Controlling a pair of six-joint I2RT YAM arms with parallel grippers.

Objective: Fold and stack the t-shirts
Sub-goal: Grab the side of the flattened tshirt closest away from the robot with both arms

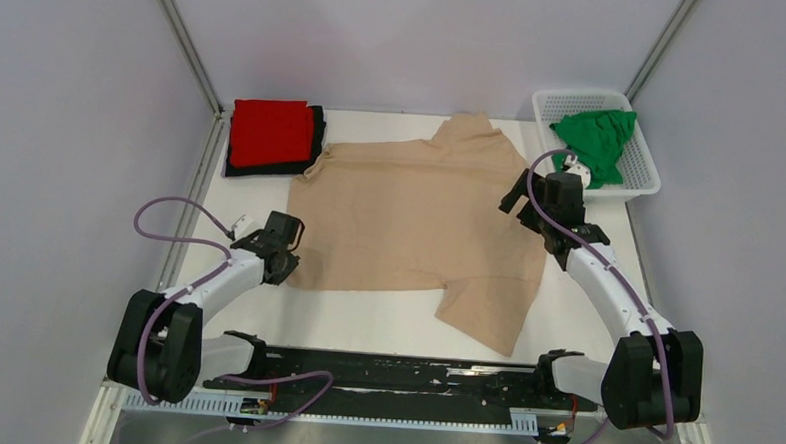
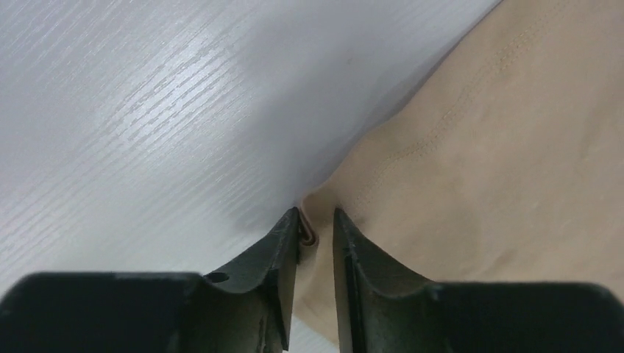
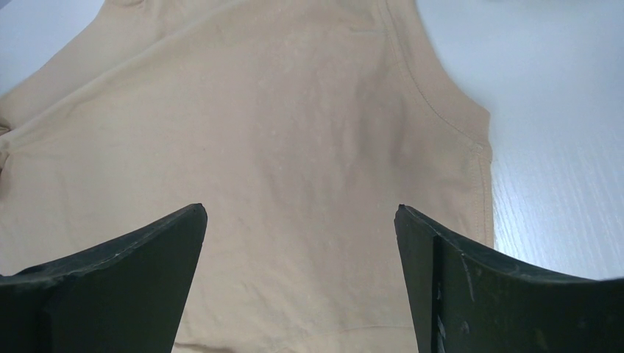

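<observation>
Red shirt [image 1: 270, 132]: folded, at the table's [image 1: 585, 310] far-left corner, lying on a folded black shirt [image 1: 316, 144]; judged to be the finished stack, kept clear of the work area.
Left gripper [image 2: 316, 217]: low on the table at the near-left corner of the tan shirt [image 1: 419, 213]; jaws almost together, pinching the stitched edge of the cloth, probably to lift that corner for a fold.
Tan shirt: spread flat mid-table, one sleeve pointing far and one near; laid open so that it can be folded.
Right gripper [image 3: 302, 213]: hangs over the shirt's right part, not touching it; jaws spread wide, seemingly ready to take hold on that side.
Basket [image 1: 650, 168]: at the far-right corner, holding a crumpled green shirt [image 1: 598, 141]; judged to be waiting its turn.
Count, shirts: four (two folded and stacked, one spread, one in the basket).
Count, grippers: two (one gripping, one free).
Count, baskets: one.
</observation>
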